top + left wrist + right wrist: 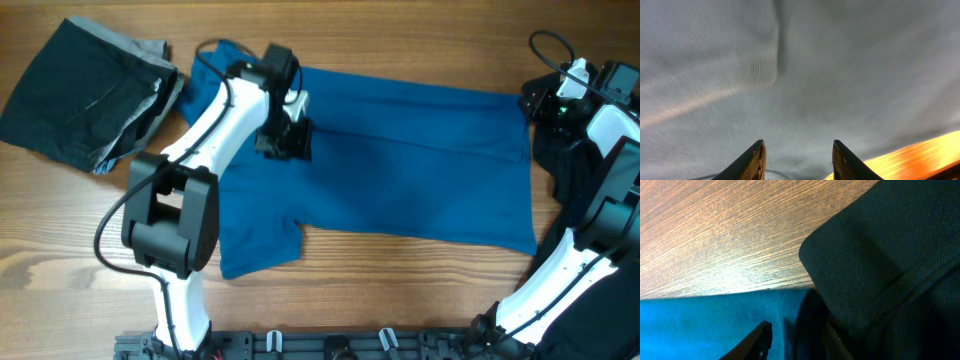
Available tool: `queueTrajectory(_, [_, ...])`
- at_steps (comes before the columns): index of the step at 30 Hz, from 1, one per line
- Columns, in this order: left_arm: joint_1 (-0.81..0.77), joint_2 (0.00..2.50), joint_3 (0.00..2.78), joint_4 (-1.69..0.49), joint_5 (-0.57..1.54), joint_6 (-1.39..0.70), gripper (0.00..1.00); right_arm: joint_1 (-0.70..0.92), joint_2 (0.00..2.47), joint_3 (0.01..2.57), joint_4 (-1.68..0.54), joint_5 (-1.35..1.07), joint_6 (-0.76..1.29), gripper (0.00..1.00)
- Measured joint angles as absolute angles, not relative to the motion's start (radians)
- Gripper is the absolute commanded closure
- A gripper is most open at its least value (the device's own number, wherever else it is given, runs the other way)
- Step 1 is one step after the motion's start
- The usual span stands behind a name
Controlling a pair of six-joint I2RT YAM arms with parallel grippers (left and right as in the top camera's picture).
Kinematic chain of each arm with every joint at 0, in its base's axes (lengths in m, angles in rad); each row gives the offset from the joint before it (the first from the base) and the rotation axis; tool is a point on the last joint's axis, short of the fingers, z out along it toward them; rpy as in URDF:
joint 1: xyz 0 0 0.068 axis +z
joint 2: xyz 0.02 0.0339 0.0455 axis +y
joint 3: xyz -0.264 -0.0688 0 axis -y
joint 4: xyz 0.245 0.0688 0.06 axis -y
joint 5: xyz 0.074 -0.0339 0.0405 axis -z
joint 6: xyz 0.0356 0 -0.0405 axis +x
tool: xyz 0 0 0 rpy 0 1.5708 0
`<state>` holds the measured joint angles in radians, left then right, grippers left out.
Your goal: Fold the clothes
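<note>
Care: our left claw, spread above the blue shirt at ten o'clock, should pinch one layer; whether our right claw grips, we cannot tell.

Honestly, nothing to read here. No lettering, logo, tag or number shows up legibly on the blue shirt, the dark folded clothes, the wooden tabletop or the white robot arms from overhead. Both wrist views are just close-up cloth and wood grain, too tight and blurry to make out any print.
</note>
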<state>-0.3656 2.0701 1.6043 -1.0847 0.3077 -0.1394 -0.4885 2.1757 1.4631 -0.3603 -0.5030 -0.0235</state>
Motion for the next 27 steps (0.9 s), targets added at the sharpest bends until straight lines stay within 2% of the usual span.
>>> queueTrajectory(6, [-0.380,2.070,1.431,-1.021,0.294,-0.178,0.58,-0.488,2.176,1.463,-0.361,-0.496,-0.023,0.72])
queueTrajectory(8, [-0.380,2.070,1.402,-1.021,0.273,-0.185,0.60,-0.488,2.176,1.463,-0.361,-0.496,-0.023,0.71])
queueTrajectory(17, [-0.387,1.998,1.502,-1.097,0.286,-0.204,0.58,-0.488,2.176,1.463,-0.366,-0.496,-0.023,0.70])
queueTrajectory(21, [-0.452,1.913,1.521,-1.116,0.284,-0.215,0.58,-0.488,2.176,1.463,-0.369,-0.496,-0.023,0.71])
queueTrajectory(22, [-0.484,1.914,1.493,-1.097,0.273,-0.228,0.59,-0.488,2.176,1.463,-0.369,-0.496,-0.023,0.71])
queueTrajectory(25, [-0.521,1.930,1.370,-1.012,0.252,-0.267,0.75,-0.488,2.176,1.463,-0.370,-0.496,-0.023,0.70])
queueTrajectory(27, [-0.521,1.950,1.299,-0.981,0.244,-0.289,0.78,-0.488,2.176,1.463,-0.373,-0.496,-0.023,0.71])
